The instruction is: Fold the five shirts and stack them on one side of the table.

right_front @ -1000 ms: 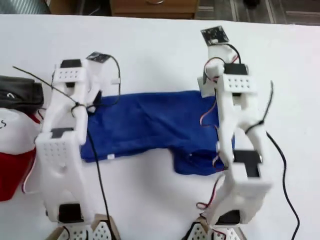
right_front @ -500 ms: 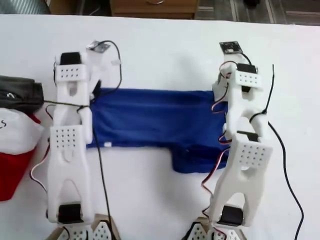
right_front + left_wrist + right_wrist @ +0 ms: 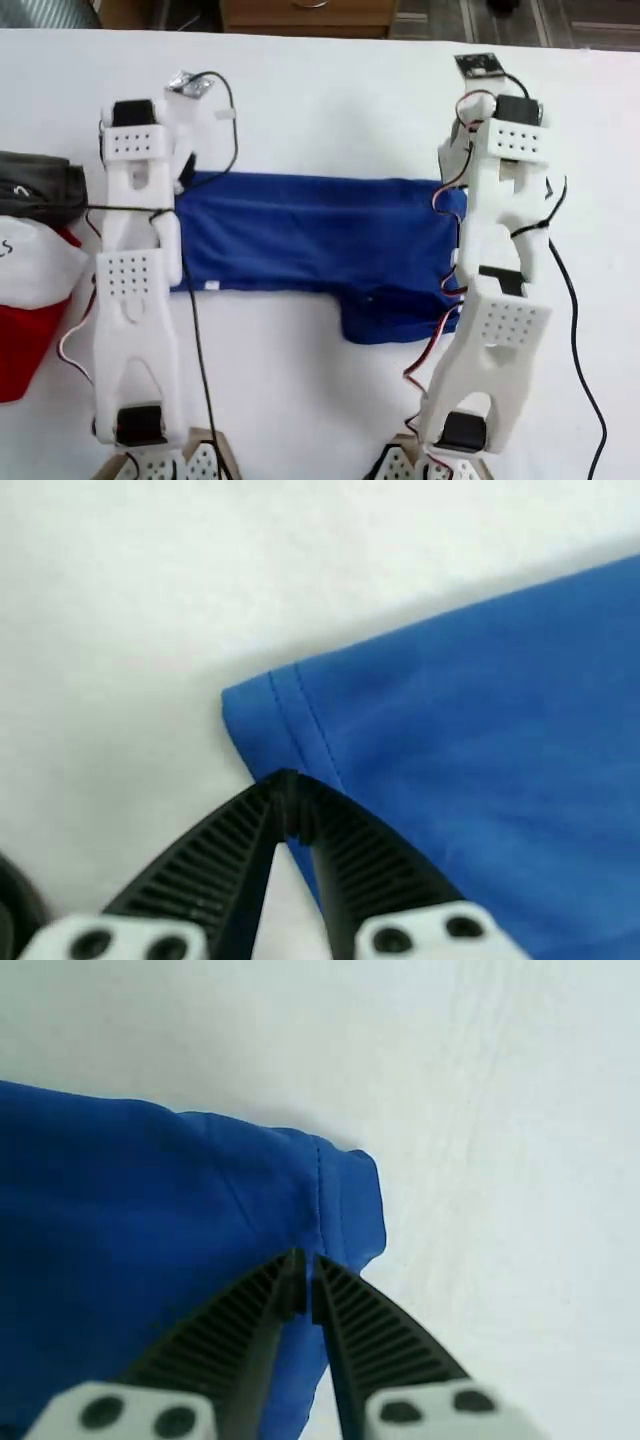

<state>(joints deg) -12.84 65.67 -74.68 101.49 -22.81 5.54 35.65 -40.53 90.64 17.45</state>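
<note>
Blue shirt point(image 3: 310, 240) spans the table point(image 3: 320, 90) centre, our left gripper point(image 3: 288, 805) at nine o'clock and right gripper point(image 3: 305, 1275) at three clamped tight on its far corners; mid-fold, we'd next draw both toward six together.

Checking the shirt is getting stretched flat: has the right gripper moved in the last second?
Yes. The right gripper, shut on the blue shirt, moved outward toward the table's right edge.

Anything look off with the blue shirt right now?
One thing: the blue shirt is stretched flat between the left gripper and the right gripper, both shut on its far corners. A flap juts out of its near edge on the right gripper's side, so the fold is not a clean rectangle.
</note>
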